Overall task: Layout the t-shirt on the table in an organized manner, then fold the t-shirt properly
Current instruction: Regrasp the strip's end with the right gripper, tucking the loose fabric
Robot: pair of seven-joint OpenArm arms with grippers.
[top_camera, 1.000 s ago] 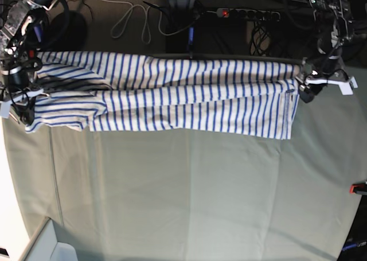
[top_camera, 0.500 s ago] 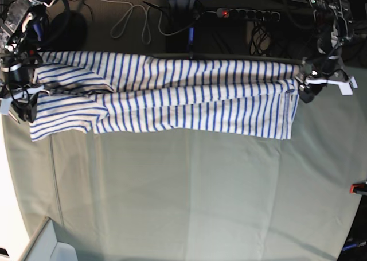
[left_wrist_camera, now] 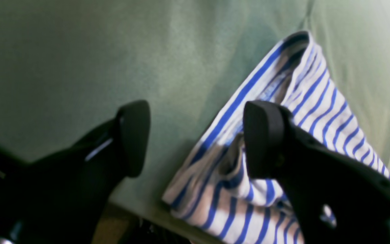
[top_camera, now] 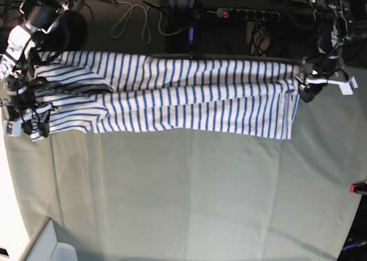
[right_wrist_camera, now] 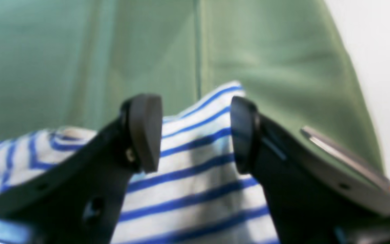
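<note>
Base view has both arms coming in from the far side, one over each end of the striped t-shirt (top_camera: 189,112), which lies in a long bunched strip across the far part of the table (top_camera: 200,192). The right gripper (right_wrist_camera: 195,134) sits at the sleeve end, fingers spread wide with striped cloth between and below them. The left gripper (left_wrist_camera: 195,139) hangs over the other end, jaws wide too, one finger right over the shirt, the other over bare tablecloth
</note>
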